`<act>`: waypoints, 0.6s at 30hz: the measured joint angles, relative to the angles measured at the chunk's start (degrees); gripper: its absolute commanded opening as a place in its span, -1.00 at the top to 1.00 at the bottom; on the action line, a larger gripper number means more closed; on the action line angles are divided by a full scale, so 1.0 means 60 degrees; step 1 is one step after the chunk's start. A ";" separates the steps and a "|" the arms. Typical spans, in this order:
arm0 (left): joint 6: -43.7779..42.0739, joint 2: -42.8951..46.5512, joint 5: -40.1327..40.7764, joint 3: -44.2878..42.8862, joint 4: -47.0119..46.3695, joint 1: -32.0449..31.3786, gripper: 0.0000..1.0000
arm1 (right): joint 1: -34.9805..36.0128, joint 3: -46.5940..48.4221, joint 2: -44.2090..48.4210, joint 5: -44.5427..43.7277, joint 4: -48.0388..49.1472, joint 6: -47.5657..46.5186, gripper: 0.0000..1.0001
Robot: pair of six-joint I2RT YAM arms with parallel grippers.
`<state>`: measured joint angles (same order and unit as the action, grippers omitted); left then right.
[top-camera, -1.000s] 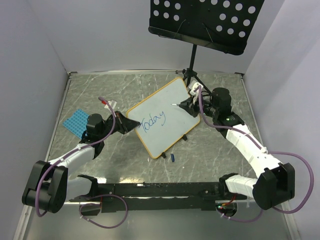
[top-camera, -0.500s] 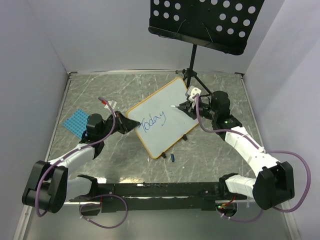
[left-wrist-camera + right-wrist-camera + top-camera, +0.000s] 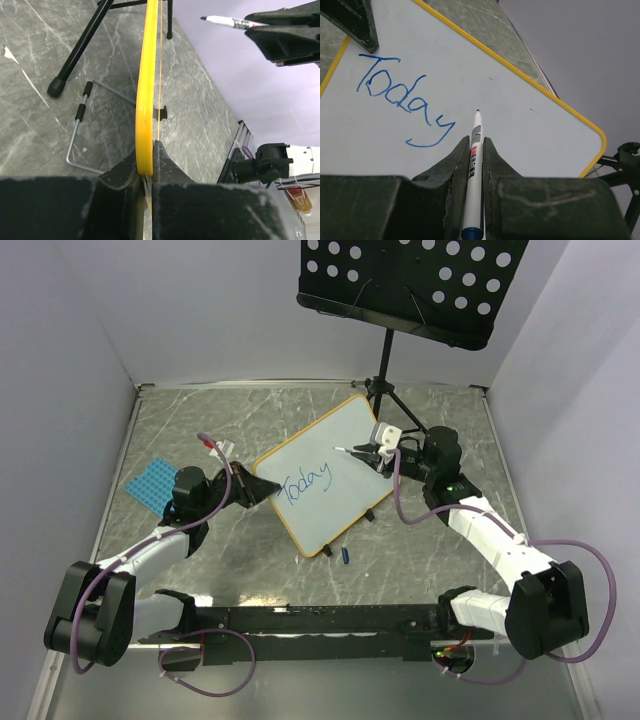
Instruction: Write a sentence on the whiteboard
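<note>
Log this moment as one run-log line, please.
left gripper: shut on whiteboard edge | right gripper: shut on marker, tip off board | sentence: only "Today" written

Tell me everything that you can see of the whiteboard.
The whiteboard is a white rectangle with rounded corners and a thin yellow frame. It stands propped on the table on small black feet, turned diagonally. Blue handwriting reads "Today"; the rest is blank. The left gripper is shut on one corner. The marker in the right gripper points at it, apparently not touching.
</note>
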<state>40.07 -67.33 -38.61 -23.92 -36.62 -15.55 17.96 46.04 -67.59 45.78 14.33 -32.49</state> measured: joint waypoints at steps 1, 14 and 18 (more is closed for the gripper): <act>-0.0047 0.0000 -0.0026 -0.0036 0.0044 -0.0004 0.98 | 0.0000 -0.0098 -0.0007 0.0055 0.0157 -0.0011 1.00; -0.0211 -0.0022 -0.0138 -0.0127 0.0149 0.0000 0.98 | 0.0000 -0.0543 -0.0754 -0.0109 0.1384 -0.0040 1.00; -0.0208 -0.0029 -0.0146 -0.0127 0.0142 0.0000 0.98 | 0.0000 -0.0721 -0.0856 -0.0335 0.1668 -0.0036 1.00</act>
<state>38.83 -67.51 -39.48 -24.69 -35.77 -15.55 17.96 41.71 -72.73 43.77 24.34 -32.71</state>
